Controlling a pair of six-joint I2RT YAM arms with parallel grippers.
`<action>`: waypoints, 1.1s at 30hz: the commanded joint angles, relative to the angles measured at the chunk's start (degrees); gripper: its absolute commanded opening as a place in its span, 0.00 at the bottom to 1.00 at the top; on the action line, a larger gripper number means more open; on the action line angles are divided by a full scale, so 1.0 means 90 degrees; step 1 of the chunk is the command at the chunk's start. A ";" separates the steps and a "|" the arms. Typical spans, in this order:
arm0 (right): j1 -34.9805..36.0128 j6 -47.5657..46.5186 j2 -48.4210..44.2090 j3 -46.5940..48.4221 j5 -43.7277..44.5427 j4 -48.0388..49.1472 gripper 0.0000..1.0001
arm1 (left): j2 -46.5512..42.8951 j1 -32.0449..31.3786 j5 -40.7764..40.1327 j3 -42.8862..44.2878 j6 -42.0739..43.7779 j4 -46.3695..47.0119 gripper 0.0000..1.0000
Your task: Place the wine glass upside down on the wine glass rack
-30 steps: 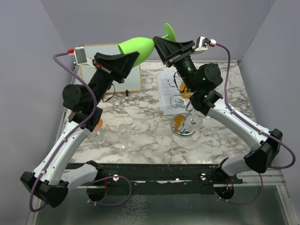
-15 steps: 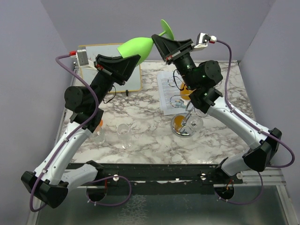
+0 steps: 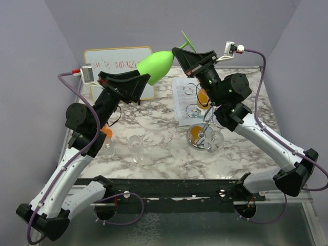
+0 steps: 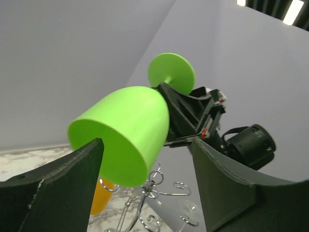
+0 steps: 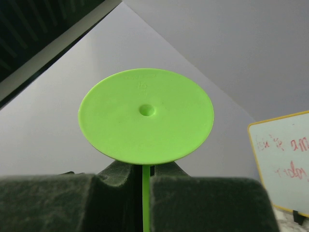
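The bright green wine glass (image 3: 156,66) hangs high in the air, lying on its side with its foot (image 3: 187,40) to the back right. My right gripper (image 3: 179,53) is shut on the thin stem just below the foot (image 5: 145,113), and the stem runs down between its closed fingers (image 5: 145,176). My left gripper (image 3: 142,86) is open, and the bowl's mouth (image 4: 125,130) sits between its spread fingers (image 4: 147,145). The right finger is clearly apart from the bowl. The chrome wine glass rack (image 3: 201,138) stands on the table below the right arm (image 4: 154,186).
An orange glass (image 3: 203,97) and a clear glass (image 3: 212,137) hang on the rack. A whiteboard (image 3: 115,61) leans at the back left. A paper sheet (image 3: 180,100) lies beside the rack. Two clear glasses (image 3: 135,143) stand front left, next to an orange-topped item (image 3: 106,132).
My left gripper has opened off the bowl and sunk a little. The right gripper has closed on the stem, and the glass has shifted slightly right.
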 commanded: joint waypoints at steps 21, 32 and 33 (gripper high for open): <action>0.0058 -0.4623 -0.0230 -0.0880 -0.2405 0.0836 0.01 | -0.0292 -0.0008 -0.0393 0.1818 -0.0740 -0.3198 0.81; 0.0056 -0.5565 0.0107 -0.1051 -0.2946 0.1685 0.01 | 0.0712 -0.0008 0.0682 0.2161 -0.1566 -0.2663 0.80; 0.0050 -0.5668 0.0108 -0.1058 -0.3027 0.1689 0.01 | 0.0776 -0.0008 0.0720 0.2208 -0.1509 -0.2662 0.79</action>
